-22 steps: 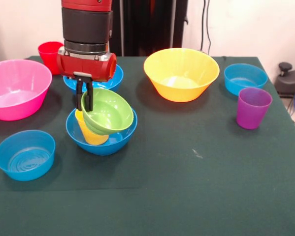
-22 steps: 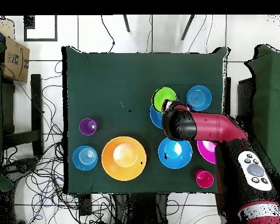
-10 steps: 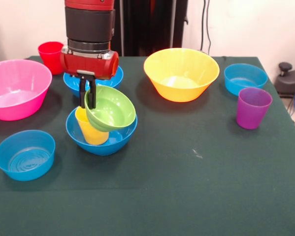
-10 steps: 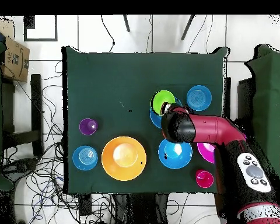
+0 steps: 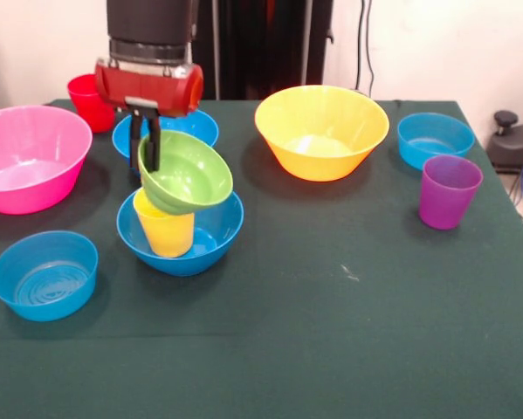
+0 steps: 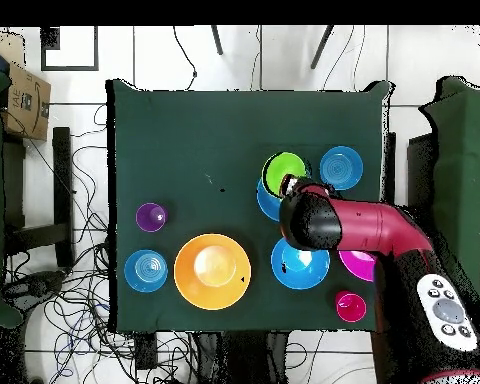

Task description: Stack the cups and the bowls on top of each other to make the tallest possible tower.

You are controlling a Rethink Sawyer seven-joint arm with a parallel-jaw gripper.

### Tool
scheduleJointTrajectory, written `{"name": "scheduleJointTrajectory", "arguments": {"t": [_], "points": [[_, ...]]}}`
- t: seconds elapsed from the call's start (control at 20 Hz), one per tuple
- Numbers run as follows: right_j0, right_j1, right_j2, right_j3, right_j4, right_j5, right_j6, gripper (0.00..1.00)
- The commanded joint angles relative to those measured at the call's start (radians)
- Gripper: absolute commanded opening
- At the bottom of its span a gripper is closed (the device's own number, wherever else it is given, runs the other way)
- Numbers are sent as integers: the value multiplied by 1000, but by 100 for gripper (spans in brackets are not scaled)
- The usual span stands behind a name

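My gripper (image 5: 145, 164) is shut on the rim of the lime green bowl (image 5: 188, 175), which hangs tilted right over the mouth of the yellow cup (image 5: 165, 233). That cup stands upright inside a deep blue bowl (image 5: 210, 242). Whether the green bowl touches the cup I cannot tell. From overhead the green bowl (image 6: 282, 171) shows beside the arm's end (image 6: 309, 215), which hides the gripper. A second deep blue bowl (image 5: 184, 127) sits just behind. The purple cup (image 5: 449, 190) stands alone at the right, and the red cup (image 5: 86, 98) at the far left.
A large pink bowl (image 5: 30, 157) sits at the left and a large yellow-orange bowl (image 5: 322, 131) at the far middle. One small light-blue bowl (image 5: 44, 273) is at the near left, another (image 5: 434, 138) at the far right. The table's near half (image 5: 348, 332) is bare green cloth.
The gripper has risen with the green bowl and shifted slightly left. The bowl is still at about the level of the yellow cup's rim.
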Motion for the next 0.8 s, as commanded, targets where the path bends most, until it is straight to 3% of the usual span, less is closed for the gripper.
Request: {"name": "scheduleJointTrajectory", "arguments": {"t": [0.05, 0.8], "points": [[-9, -76, 75, 63, 40, 130, -29, 0], [-42, -62, 65, 128, -12, 48, -29, 0]]}}
